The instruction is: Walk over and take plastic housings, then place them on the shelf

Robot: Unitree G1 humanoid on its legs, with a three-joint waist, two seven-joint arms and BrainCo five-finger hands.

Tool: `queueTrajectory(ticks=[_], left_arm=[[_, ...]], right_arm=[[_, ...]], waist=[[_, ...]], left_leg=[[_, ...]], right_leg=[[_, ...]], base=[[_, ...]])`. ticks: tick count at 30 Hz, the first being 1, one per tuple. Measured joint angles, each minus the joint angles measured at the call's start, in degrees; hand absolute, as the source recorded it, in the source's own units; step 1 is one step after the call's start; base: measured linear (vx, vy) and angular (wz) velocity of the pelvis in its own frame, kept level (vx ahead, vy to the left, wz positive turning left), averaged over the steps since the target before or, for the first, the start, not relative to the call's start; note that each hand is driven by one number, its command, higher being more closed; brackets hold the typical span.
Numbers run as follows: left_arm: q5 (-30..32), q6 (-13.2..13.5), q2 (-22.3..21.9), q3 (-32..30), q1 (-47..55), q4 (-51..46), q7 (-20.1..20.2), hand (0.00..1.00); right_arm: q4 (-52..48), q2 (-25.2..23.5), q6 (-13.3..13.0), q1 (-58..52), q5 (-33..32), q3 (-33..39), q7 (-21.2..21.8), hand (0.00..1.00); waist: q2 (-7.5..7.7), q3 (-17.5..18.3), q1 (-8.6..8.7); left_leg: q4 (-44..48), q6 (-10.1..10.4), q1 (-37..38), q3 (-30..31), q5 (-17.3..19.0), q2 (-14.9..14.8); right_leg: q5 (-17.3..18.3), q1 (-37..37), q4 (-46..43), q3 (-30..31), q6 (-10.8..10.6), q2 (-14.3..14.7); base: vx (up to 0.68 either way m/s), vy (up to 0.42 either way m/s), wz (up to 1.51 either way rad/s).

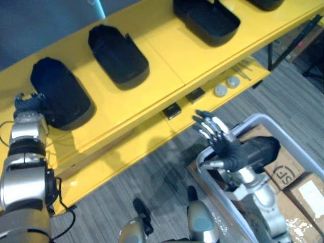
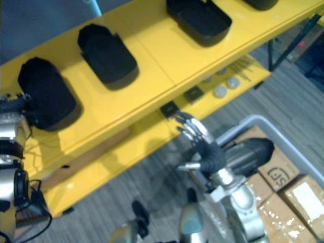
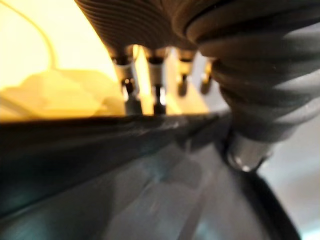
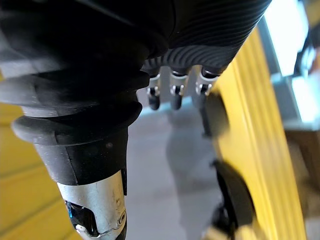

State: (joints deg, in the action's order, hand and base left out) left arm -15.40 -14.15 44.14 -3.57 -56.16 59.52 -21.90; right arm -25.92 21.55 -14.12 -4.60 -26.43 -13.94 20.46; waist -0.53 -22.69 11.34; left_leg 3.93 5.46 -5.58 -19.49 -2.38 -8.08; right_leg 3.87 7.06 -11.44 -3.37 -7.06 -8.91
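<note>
Leftmost housing (image 1: 61, 93) against left hand (image 1: 29, 105)

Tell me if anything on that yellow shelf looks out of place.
The upturned housing lies hollow side up, like the middle housing. Nothing looks spilled or damaged.

1. A yellow shelf (image 1: 167, 66) runs before me, its lower tier (image 1: 131, 147) just beneath.
2. A grey plank floor (image 1: 152, 187) lies under it.
3. A blue-grey wall (image 1: 30, 25) stands behind.
4. A grey bin (image 1: 255, 119) of cardboard boxes (image 1: 304, 192) sits at my right.
</note>
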Motion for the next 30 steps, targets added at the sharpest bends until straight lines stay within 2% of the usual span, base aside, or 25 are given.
queueTrajectory(ticks=[4,11,15,16,17,18,19,21,22,23,25,26,29,30], left_arm=[[-2.5,4.1,-0.1,0.2,-0.3,-2.0,-3.5,0.0],[-1.1,9.1,-1.9,0.2,3.6,-9.3,-3.9,0.0],[0.8,12.4,-3.8,-0.4,12.0,-14.4,-4.3,0.0],[0.9,13.0,-4.5,-0.9,13.0,-16.1,-4.4,0.0],[0.9,14.4,-5.6,-1.5,16.0,-20.7,-4.5,0.0],[1.3,16.1,-7.0,-3.3,20.0,-25.9,-4.8,0.0],[2.0,16.9,-7.4,-3.8,21.8,-28.2,-5.0,0.0],[2.6,19.1,-9.9,-7.3,27.4,-37.5,-5.9,0.0],[3.0,20.3,-12.4,-9.9,31.4,-44.9,-6.7,0.0],[3.0,20.7,-13.4,-10.8,33.2,-47.8,-6.8,0.0],[3.5,22.3,-18.2,-13.7,40.8,-57.9,-7.4,0.0],[4.1,22.5,-19.8,-14.2,43.1,-60.0,-7.9,0.0],[5.9,23.0,-27.7,-16.3,54.0,-67.6,-10.0,0.0],[6.5,23.2,-29.6,-16.6,56.6,-68.1,-10.9,0.0]], right_arm=[[-0.1,0.7,-0.9,1.0,0.1,-3.6,1.2,0.0],[0.2,0.5,-1.1,1.4,0.3,-7.2,0.7,0.0],[2.7,-0.6,-2.6,0.7,2.1,-8.1,-0.1,0.0],[3.0,-0.9,-3.1,0.5,2.5,-8.1,-0.5,0.0],[3.6,-1.2,-3.6,0.4,2.7,-8.3,-0.6,0.0],[4.5,-1.8,-3.7,0.2,3.2,-8.8,-0.7,0.0],[4.8,-2.1,-3.7,0.2,3.8,-8.9,-1.0,0.0],[5.7,-3.2,-4.0,0.1,4.8,-9.0,-2.0,0.0],[6.8,-3.6,-4.2,-0.2,4.9,-9.1,-2.2,0.0],[7.0,-3.7,-4.2,-0.4,5.1,-9.1,-2.4,0.0],[7.9,-3.9,-4.2,-0.6,5.5,-9.1,-3.3,0.0],[8.5,-4.0,-4.3,-0.6,5.9,-9.1,-3.4,0.0],[11.9,-4.9,-4.4,-0.1,9.4,-9.1,-5.4,0.0],[13.0,-5.0,-4.5,0.4,10.3,-9.1,-6.0,0.0]], waist=[[0.0,0.0,-1.2],[0.05,0.8,-2.79],[0.04,7.4,-3.8],[0.04,7.4,-4.07],[-0.03,7.8,-4.39],[-0.24,9.8,-4.46],[-0.34,10.7,-4.6],[-0.61,12.3,-5.18],[-0.74,13.3,-6.0],[-0.82,13.9,-6.41],[-1.3,15.0,-7.63],[-1.41,15.6,-8.03],[-1.89,18.3,-10.62],[-1.97,18.4,-10.85]], left_leg=[[0.0,0.0,0.4,0.5,0.0,-0.1],[-2.0,0.1,3.9,1.9,-0.2,0.3],[-5.2,0.3,5.1,2.2,-1.0,1.0],[-5.7,0.4,6.0,2.5,-1.1,1.0],[-6.5,0.4,7.6,3.2,-1.1,1.1],[-7.3,0.5,7.9,3.6,-1.2,1.1],[-7.7,0.6,8.1,3.8,-1.2,1.2],[-8.4,0.6,9.1,4.7,-1.2,1.3],[-8.4,0.6,9.5,5.2,-1.2,1.5],[-8.5,0.6,9.3,5.6,-1.2,1.5],[-8.5,0.6,9.4,7.8,-1.2,1.7],[-8.5,0.6,9.2,8.1,-1.2,1.7],[-8.6,0.6,8.2,9.9,-1.7,2.0],[-8.6,0.6,8.1,10.8,-1.9,2.1]], right_leg=[[0.0,-1.1,0.4,-0.8,0.0,0.0],[-0.1,-6.5,3.7,-2.9,0.0,0.0],[-0.7,-8.0,6.6,-4.1,-0.3,0.0],[-0.7,-9.0,6.8,-4.5,-0.3,0.0],[-0.7,-10.6,6.8,-5.0,-0.3,0.1],[-0.7,-11.1,7.2,-6.3,-0.3,0.1],[-0.7,-11.2,7.3,-6.5,-0.3,0.1],[-0.7,-12.5,7.4,-7.8,-0.3,0.0],[-0.7,-13.4,7.5,-8.7,-0.3,-0.1],[-0.7,-13.4,7.5,-9.4,-0.3,-0.1],[-0.7,-15.1,8.1,-11.3,-0.3,-0.1],[-0.7,-15.3,8.3,-11.8,-0.3,-0.1],[-0.7,-15.8,9.2,-13.9,-0.3,0.0],[-0.5,-16.3,9.3,-14.5,-0.2,0.0]], base=[[0.03,-0.002,0.09],[0.0,0.004,0.11],[0.1,-0.003,0.08],[0.13,-0.007,0.19],[0.1,-0.004,0.25],[0.09,-0.001,0.24],[0.09,0.0,0.18],[0.1,0.005,0.22],[0.04,0.009,0.28],[0.03,0.001,0.34],[0.02,-0.012,0.38],[-0.01,-0.011,0.32],[-0.03,-0.018,0.26],[-0.07,-0.028,0.49]])
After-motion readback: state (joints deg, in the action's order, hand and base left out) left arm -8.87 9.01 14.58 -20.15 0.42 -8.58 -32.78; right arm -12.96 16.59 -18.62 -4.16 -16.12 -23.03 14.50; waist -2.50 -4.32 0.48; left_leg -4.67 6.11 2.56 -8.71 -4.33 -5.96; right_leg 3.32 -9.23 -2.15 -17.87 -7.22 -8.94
